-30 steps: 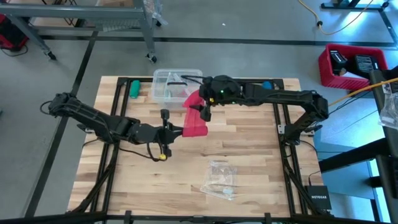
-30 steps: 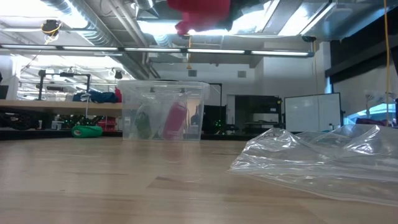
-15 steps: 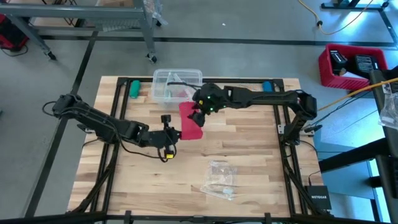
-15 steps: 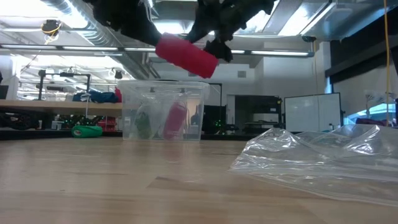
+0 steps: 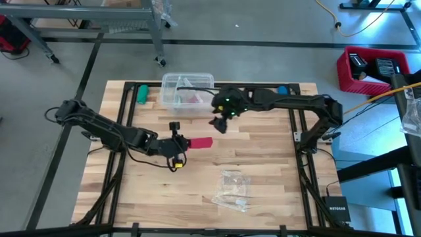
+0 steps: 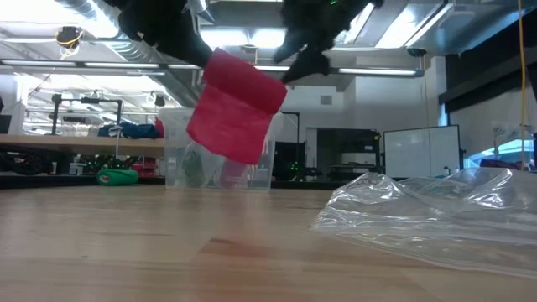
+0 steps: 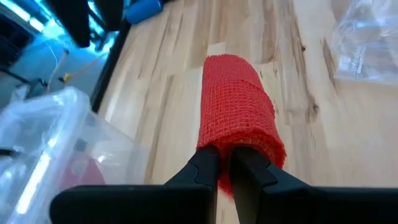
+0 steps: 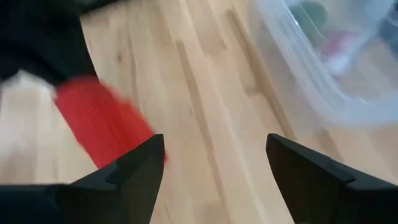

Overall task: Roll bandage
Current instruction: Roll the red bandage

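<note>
High view first: the bandage (image 5: 200, 142) is seen as a short red strip above the middle of the table (image 5: 263, 171), pinched at one end by the left gripper (image 5: 182, 144), whose fingers are closed on the fabric. From the low view, the cloth (image 6: 235, 107) is carried clear of the wood, with its loose part draped downward, presumably so a free tail is left for winding. In the left wrist view, the two dark fingers (image 7: 205, 167) are clamped on the near edge of the red mesh (image 7: 236, 112).

At about one o'clock from the strip, the right gripper (image 5: 219, 123) is held well apart from it, fingers spread wide and empty, as the right wrist view (image 8: 211, 177) confirms; it is probably kept near to take the free end. At twelve o'clock the clear plastic box (image 5: 186, 91) is parked, and at five o'clock the crumpled plastic wrapper (image 5: 233, 189) is lying. Rolling is judged well under way.
</note>
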Available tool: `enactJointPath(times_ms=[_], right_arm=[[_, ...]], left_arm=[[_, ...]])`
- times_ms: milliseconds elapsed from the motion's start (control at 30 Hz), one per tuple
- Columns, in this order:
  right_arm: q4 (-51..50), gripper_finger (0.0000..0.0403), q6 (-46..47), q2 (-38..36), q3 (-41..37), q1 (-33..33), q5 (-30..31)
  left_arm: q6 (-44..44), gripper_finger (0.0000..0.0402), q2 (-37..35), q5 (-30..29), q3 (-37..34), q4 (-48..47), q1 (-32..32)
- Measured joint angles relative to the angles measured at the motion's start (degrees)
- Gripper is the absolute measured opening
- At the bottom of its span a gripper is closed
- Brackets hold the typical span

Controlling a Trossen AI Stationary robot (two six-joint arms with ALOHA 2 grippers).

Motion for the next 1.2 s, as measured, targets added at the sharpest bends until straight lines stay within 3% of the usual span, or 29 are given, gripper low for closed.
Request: enactJointPath(times_ms=[133, 333, 600, 800, 967, 1200], right_arm=[[-6.5, 0.0282, -5.4, -4.4, -0.2, 0.1, 1.1], [-1.7, 0.0282, -9.0, -11.4, -8.5, 0.1, 1.1], [21.0, 0.0282, -9.9, -19.0, -24.7, 0.1, 0.5], [43.8, 0.0282, -9.8, -19.2, -33.5, 0.1, -1.8], [57.6, 0.0282, -10.0, -18.4, -35.9, 0.1, -2.1], [65.8, 0.0282, -10.2, -14.0, -35.8, 0.5, -3.6]], left_arm=[[2.8, 0.0017, -2.0, 0.0, 0.0, 2.2, 0.1], [7.9, 0.0017, -6.3, -2.0, 0.0, 5.4, 0.3], [12.3, 0.0017, -12.7, -2.2, 0.1, 9.4, 1.9], [14.9, 0.0017, -15.3, -2.2, 0.1, 12.3, 3.7], [14.8, 0.0017, -15.5, -2.2, 0.1, 12.8, 4.4], [14.4, 0.0017, -15.4, -2.2, 0.1, 14.6, 4.4]])
